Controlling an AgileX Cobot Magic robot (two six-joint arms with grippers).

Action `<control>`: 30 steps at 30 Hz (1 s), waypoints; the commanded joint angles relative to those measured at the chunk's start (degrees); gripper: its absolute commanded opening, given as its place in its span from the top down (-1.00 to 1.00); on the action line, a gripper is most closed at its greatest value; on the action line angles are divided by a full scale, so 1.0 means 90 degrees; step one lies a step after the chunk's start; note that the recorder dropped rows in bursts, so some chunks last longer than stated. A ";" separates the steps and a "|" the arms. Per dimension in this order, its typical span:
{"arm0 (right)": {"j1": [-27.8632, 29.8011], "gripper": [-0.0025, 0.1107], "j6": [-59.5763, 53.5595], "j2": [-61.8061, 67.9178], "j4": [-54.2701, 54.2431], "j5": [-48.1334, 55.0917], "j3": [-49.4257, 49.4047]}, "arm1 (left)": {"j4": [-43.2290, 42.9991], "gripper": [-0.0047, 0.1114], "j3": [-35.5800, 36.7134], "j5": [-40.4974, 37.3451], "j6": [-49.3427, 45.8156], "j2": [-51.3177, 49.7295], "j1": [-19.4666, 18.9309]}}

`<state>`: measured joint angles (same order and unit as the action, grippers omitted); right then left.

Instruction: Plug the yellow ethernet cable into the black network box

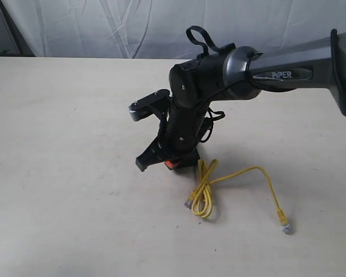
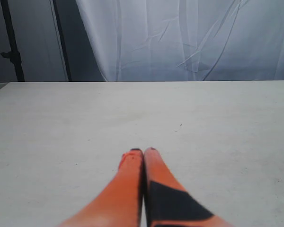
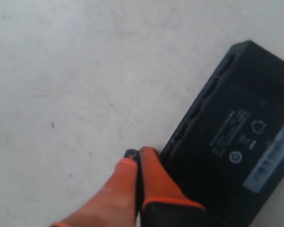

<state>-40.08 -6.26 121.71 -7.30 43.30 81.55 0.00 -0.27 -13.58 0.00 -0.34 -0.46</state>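
The black network box (image 3: 236, 142) lies flat on the table, showing its white-printed label (image 3: 270, 161) and a row of ports along one side. My right gripper (image 3: 138, 153) is shut and empty, with its orange fingertips against that ported side. In the exterior view the right gripper (image 1: 170, 165) points down at the table's middle and hides most of the box. The yellow ethernet cable (image 1: 203, 190) lies loose just right of it. One plug (image 1: 188, 203) is near the loops, the other plug (image 1: 285, 226) farther right. My left gripper (image 2: 143, 151) is shut on nothing over bare table.
The right arm (image 1: 277, 66) reaches in from the right above the pale table (image 1: 63, 173). A white curtain (image 1: 104, 29) hangs behind the far edge. A dark stand (image 2: 12, 42) is at the back in the left wrist view.
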 commanded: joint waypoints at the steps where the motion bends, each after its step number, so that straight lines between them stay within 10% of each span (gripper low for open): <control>1: 0.0007 0.96 0.0055 -0.0042 0.0424 0.0153 -0.0013 | 0.0000 0.92 0.0030 0.0035 0.0000 0.0037 -0.0005; 20: 0.0050 0.96 0.0696 -0.0581 0.1549 -0.0573 -0.0013 | 0.0000 0.92 0.0030 0.0035 0.0000 0.0037 -0.0005; 30: 0.1091 0.96 -0.0559 -0.0568 -0.1236 -0.0440 0.0059 | 0.0000 0.92 0.0030 0.0035 0.0000 0.0037 -0.0005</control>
<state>-32.52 -6.09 117.00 -11.97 38.37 81.76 0.00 -0.27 -13.58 0.00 -0.34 -0.46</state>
